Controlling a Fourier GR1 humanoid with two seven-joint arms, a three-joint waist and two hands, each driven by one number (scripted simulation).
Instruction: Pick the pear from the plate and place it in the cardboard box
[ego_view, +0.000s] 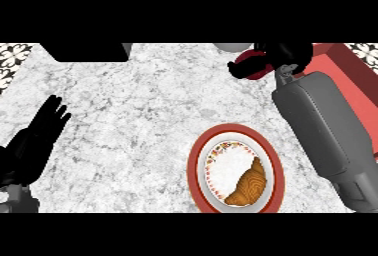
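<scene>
So, quick rundown, everything placed relative to the plate (198, 172):

Right hand: the right hand (269, 59) is up past the plate's far side, fingers curled round a dark red thing (249, 67), probably the pear, mostly hidden.
Why there: looks like it's carrying it toward the box (353, 65), the red-walled one just right of the hand.
Plate: only a croissant (249, 186) is left on it, so the pick seems done.
Left hand: the left hand (35, 140) sits well left of the plate, fingers straight, resting.
Next, I'd guess: move over the box, let go.
</scene>
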